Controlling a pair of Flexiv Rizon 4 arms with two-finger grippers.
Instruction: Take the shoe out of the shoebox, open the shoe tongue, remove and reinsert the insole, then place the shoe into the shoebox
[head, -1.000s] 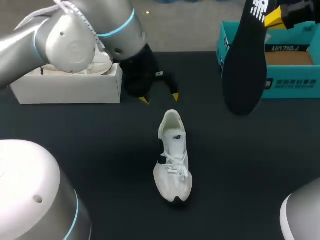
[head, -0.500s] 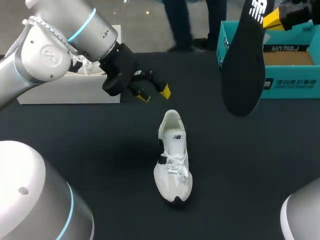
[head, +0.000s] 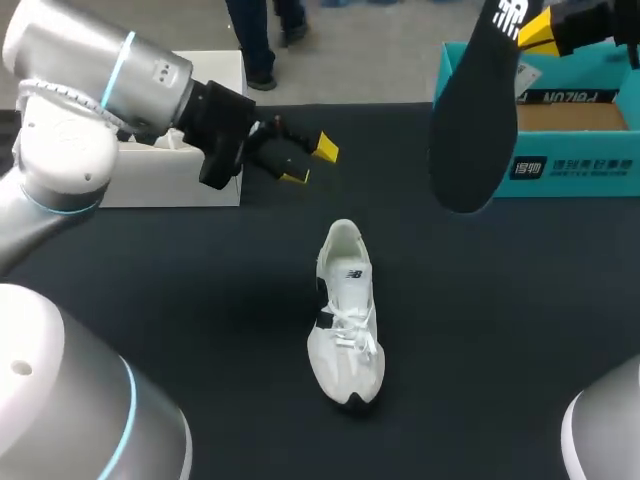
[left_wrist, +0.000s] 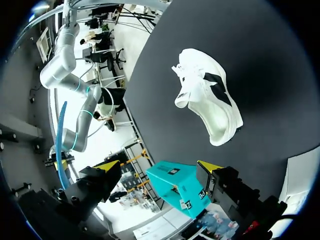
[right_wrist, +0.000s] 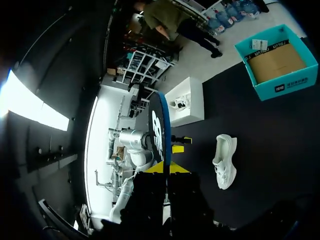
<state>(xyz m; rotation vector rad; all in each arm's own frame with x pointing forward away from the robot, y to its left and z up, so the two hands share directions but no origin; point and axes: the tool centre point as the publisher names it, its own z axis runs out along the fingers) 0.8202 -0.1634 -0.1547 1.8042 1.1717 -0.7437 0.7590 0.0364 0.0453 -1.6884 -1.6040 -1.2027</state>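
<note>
The left gripper (head: 309, 163) has drawn back toward the white box (head: 150, 185), its fingers spread and holding nothing. The white shoe (head: 345, 315) lies alone mid-table, toe toward the robot. The right gripper (head: 545, 35) pinches the black insole (head: 472, 120), which hangs across the teal shoebox's (head: 575, 165) near corner.

head view looks down on the table (head: 200, 330) from above and behind; both wrist views stand well off. all 3 share the white shoe (head: 345, 315) and teal shoebox (head: 570, 170).
</note>
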